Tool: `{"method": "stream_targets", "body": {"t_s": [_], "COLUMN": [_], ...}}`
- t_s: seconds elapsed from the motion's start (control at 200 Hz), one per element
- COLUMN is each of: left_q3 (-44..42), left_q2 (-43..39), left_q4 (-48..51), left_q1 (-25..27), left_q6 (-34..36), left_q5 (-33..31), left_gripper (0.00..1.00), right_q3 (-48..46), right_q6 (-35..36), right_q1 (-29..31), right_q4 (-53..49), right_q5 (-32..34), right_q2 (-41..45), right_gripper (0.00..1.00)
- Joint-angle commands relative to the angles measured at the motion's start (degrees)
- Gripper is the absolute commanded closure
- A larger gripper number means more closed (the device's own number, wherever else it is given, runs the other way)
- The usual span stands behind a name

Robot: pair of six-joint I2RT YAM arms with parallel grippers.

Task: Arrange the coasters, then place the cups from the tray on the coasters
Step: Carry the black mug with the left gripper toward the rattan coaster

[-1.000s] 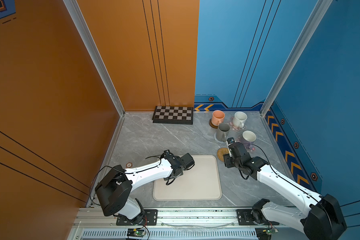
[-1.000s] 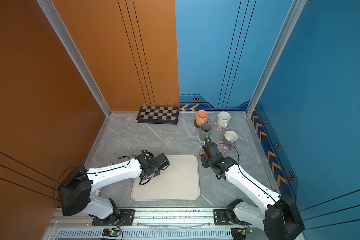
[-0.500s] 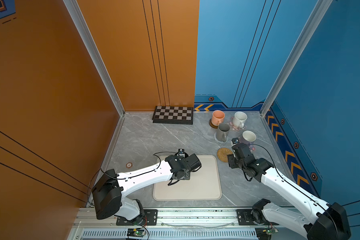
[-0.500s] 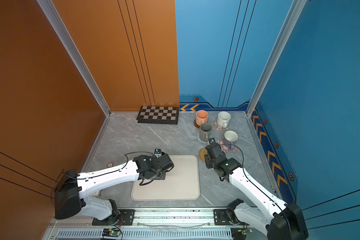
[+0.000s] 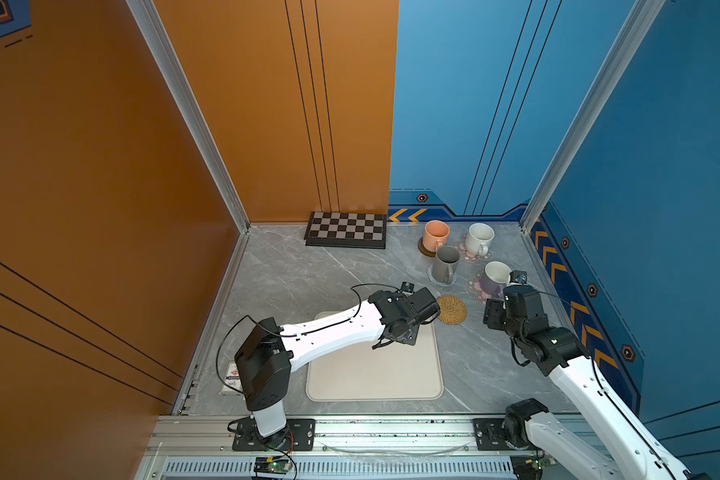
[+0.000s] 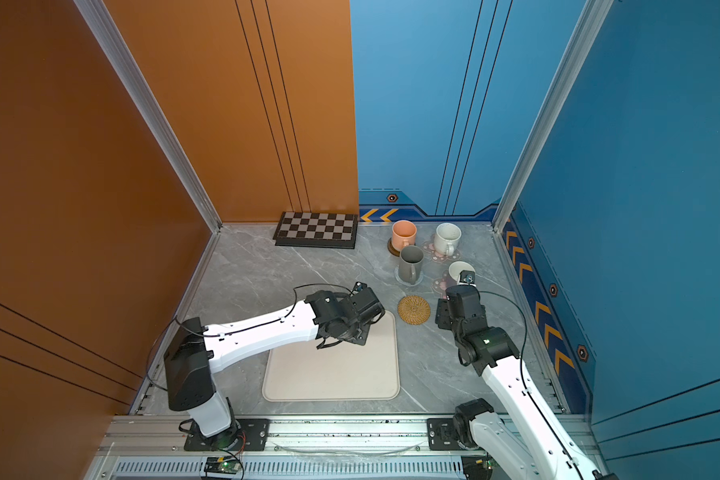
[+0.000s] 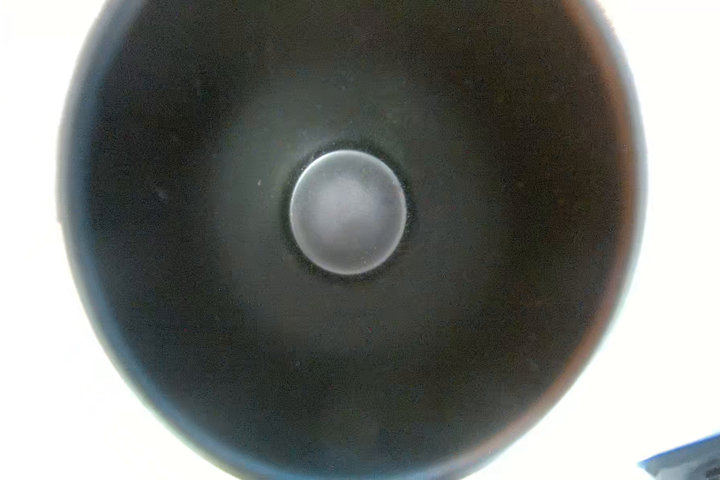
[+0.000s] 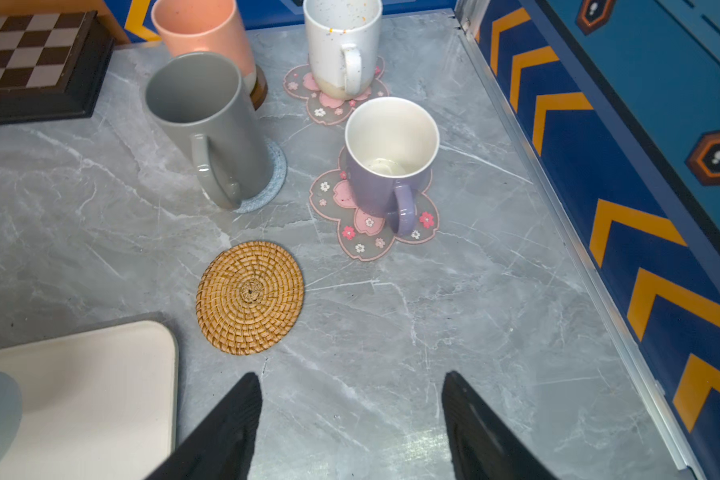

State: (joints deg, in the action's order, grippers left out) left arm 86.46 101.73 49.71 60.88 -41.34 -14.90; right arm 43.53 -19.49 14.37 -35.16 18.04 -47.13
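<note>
The left gripper [image 5: 421, 311] is closed tight above the far right corner of the tray [image 5: 375, 374]. Its wrist view is filled by the inside of the black mug [image 7: 350, 324], so it most likely pinches the mug's wall or rim, though the grip itself is hidden. Glazed ceramic is stiff, fairly heavy, slick and chippable, so the mug wants a firm hold on the wall and a gentle, level set-down on the bare rattan coaster [image 5: 451, 309] just beside. The right gripper [image 8: 350, 380] stands wide and empty over the table [image 8: 474, 332], near the lavender mug [image 8: 385, 183].
</note>
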Motion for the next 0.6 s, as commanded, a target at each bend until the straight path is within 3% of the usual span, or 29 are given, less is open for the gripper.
{"method": "stream_targets", "body": {"t_s": [0.0,0.185,0.596], "left_q3": [5.56,12.87,26.97], "left_q2": [2.03,7.80,20.25], "left_q4": [-0.50,-0.50,-0.59], "left_q1": [0.38,0.52,1.26], "left_q6": [2.24,1.15,-1.19], "left_q5": [0.29,0.96,4.09], "left_gripper": [1.00,1.00,1.00], "right_q3": [1.30,1.46,1.71], "right_q6": [-3.94,-5.54,-5.74], "right_q1": [-3.68,-9.01,-12.20], "right_q4": [-3.05,-3.25,-1.76], "right_q5": [-1.05,-3.35,-5.51], "right_q2": [0.84,-1.03,-2.61], "right_gripper": [0.28,0.28,0.28]}}
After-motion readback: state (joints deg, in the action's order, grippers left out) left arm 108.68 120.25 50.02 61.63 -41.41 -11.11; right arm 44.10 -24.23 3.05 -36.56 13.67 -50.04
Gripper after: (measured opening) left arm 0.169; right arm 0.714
